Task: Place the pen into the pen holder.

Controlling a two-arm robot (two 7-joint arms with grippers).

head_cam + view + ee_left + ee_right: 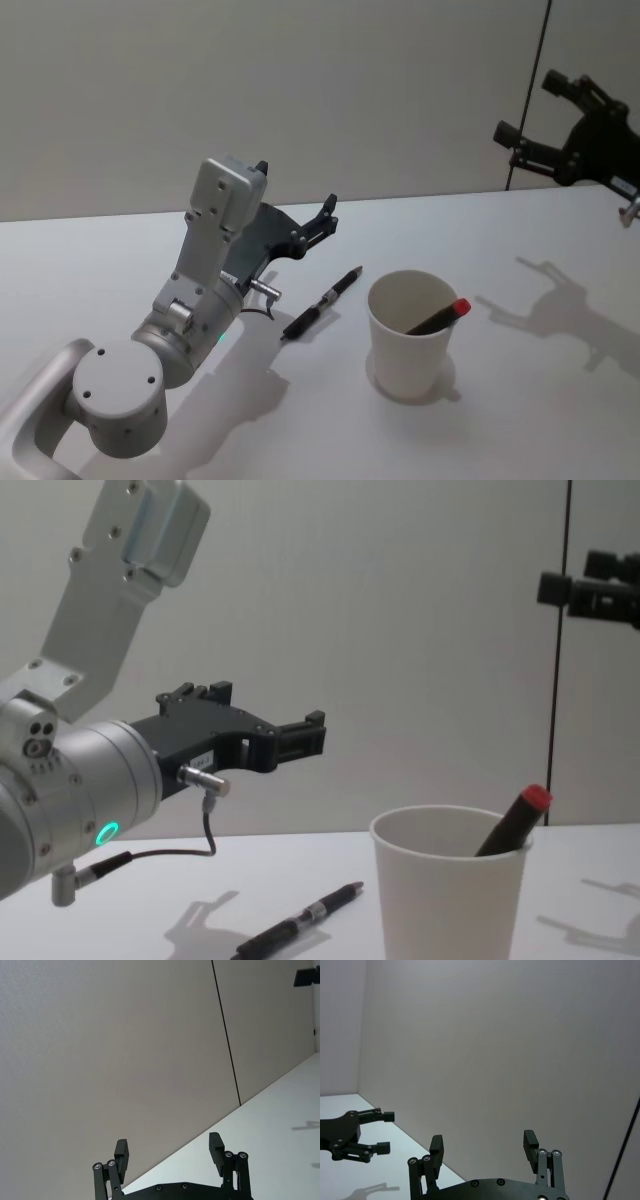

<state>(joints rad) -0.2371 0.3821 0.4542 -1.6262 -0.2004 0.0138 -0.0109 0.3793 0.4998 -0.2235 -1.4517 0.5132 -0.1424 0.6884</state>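
A black pen (322, 303) (295, 925) lies flat on the white table, just left of the pen holder. The pen holder (410, 340) (450, 905) is a white paper cup standing upright, and a second dark pen with a red cap (440, 317) (512, 823) leans inside it. My left gripper (298, 190) (169, 1152) (300, 738) hangs open and empty above the table, up and to the left of the lying pen. Off to the far right, my right gripper (530, 106) (483, 1142) (578, 578) is held high, open and empty.
The white table (540, 420) runs back to a plain grey wall with a dark vertical seam (528, 95). My left arm's large grey joints (120, 390) take up the near left. Far off in the right wrist view, the left gripper (370, 1132) shows over the table.
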